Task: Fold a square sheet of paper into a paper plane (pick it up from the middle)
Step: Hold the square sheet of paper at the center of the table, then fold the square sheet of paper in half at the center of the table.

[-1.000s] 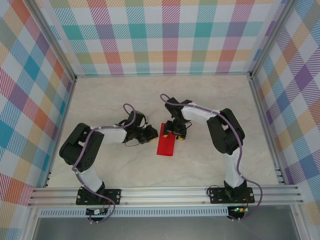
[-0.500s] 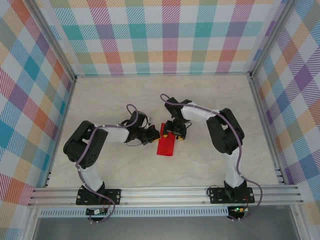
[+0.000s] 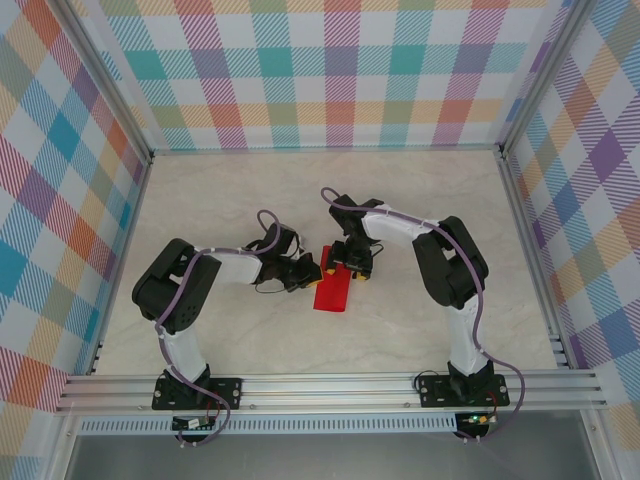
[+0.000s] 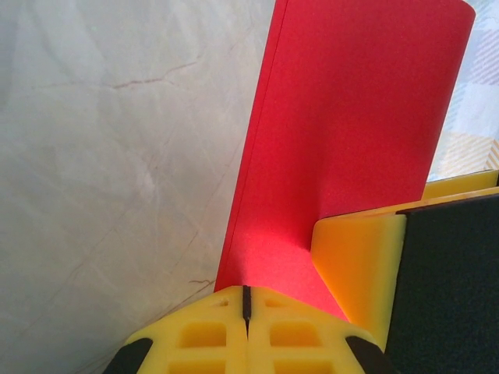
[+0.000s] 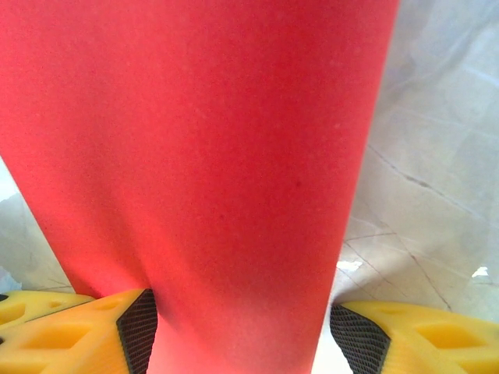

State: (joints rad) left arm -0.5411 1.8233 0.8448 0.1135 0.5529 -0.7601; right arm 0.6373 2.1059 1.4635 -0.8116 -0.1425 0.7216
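The red paper (image 3: 332, 288) lies on the table as a narrow strip, seemingly folded in half. A doubled edge runs along the left side of the paper (image 4: 343, 117) in the left wrist view. My left gripper (image 3: 306, 271) is at the middle of the strip's left edge; its fingertips (image 4: 245, 300) are pressed together at the paper's edge, with no paper visible in the slit. My right gripper (image 3: 352, 268) is at the strip's far end. It (image 5: 242, 343) is open, and the paper (image 5: 203, 156) runs between its spread pads.
The pale marble-patterned tabletop (image 3: 230, 200) lies bare around the paper. Checked walls on aluminium rails (image 3: 320, 385) enclose the table on three sides. The right gripper's yellow finger (image 4: 362, 265) rests on the paper close to my left fingertips.
The left arm has shifted slightly to the right, bringing its gripper closer against the paper's edge. The right arm and the paper have stayed where they were.
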